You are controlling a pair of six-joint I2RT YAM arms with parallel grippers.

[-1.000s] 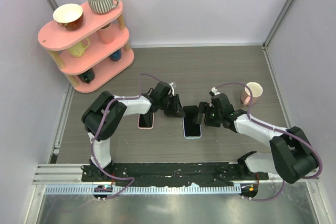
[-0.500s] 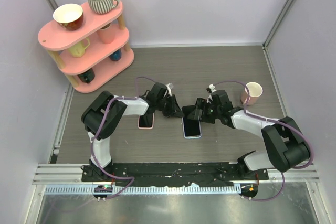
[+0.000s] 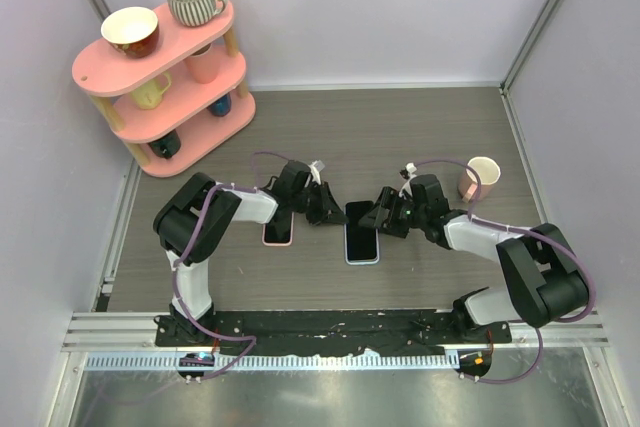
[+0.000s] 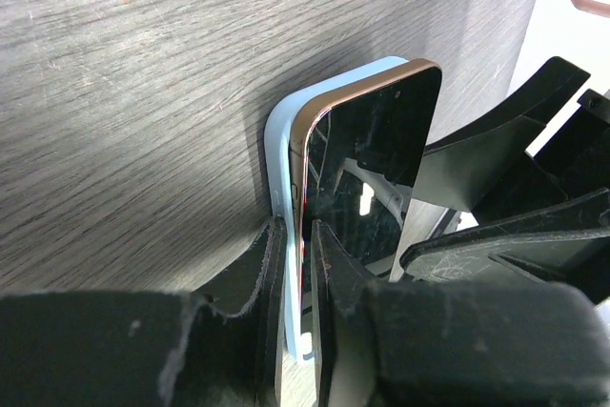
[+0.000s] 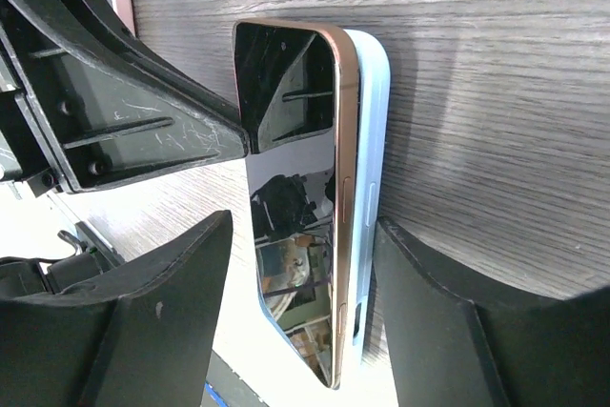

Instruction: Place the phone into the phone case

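Observation:
The phone (image 3: pixel 362 227), black-screened with a gold rim, lies on the light blue phone case (image 3: pixel 362 260) at the table's middle. In the left wrist view the phone (image 4: pixel 367 169) rests over the case (image 4: pixel 278 140), its rim standing proud of the case lip. My left gripper (image 3: pixel 325 209) is at their left edge, and its jaws (image 4: pixel 295 274) are pinched on the edge of phone and case together. My right gripper (image 3: pixel 385 217) is open, and its fingers (image 5: pixel 162 312) straddle the phone (image 5: pixel 291 169) and case (image 5: pixel 370 140) from the right.
A second phone in a pink case (image 3: pixel 278 231) lies just left of the left gripper. A pink and white mug (image 3: pixel 481 179) stands at the right. A pink shelf (image 3: pixel 165 67) with several mugs stands at the back left.
My right gripper has moved left and now straddles the phone. The left gripper and the phone with its case have shifted slightly left.

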